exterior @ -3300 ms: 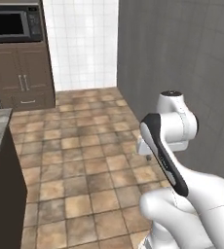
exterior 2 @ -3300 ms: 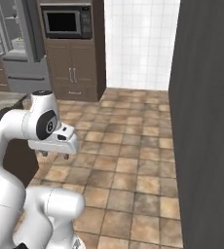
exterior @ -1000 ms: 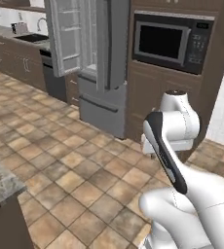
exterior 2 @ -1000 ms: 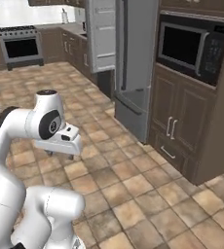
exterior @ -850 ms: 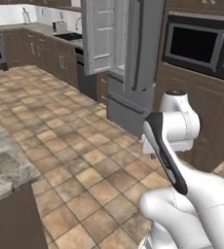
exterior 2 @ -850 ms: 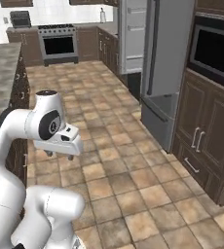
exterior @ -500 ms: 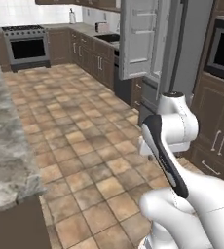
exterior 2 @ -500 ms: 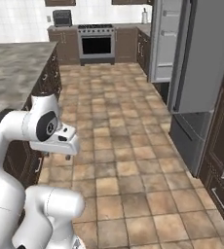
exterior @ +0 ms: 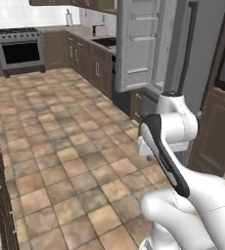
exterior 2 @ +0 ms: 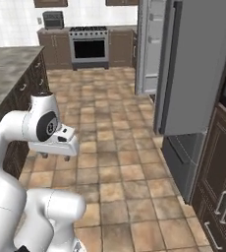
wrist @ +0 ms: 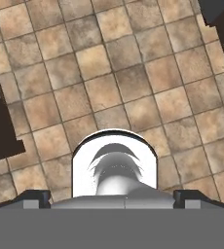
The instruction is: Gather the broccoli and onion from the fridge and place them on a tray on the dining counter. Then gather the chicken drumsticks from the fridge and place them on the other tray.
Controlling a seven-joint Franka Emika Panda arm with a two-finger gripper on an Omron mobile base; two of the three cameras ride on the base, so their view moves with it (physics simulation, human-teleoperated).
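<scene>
The tall grey fridge point(exterior 2: 196, 74) stands at the right with both upper doors point(exterior 2: 152, 42) swung open; the same doors show in the left base view. Its inside is hidden from here. The broccoli, the onion, the chicken drumsticks and the trays are out of view. My gripper point(exterior 2: 56, 156) hangs tucked under the folded arm above the tiled floor, far from the fridge. In the hand view the gripper point(wrist: 112, 198) is open, its tips wide apart at the bottom corners with nothing between them.
A stone-topped counter point(exterior 2: 7, 69) with dark drawers runs along the left; I cannot tell whether it is the dining counter. A stove point(exterior 2: 89, 47) stands at the back. Dark cabinets point(exterior 2: 218, 182) flank the fridge. Brown floor tiles point(exterior: 60, 146) lie between.
The whole picture has swung: the base has turned and driven, bringing the stove and the open fridge doors into view. The arm keeps its folded pose and the gripper stays open.
</scene>
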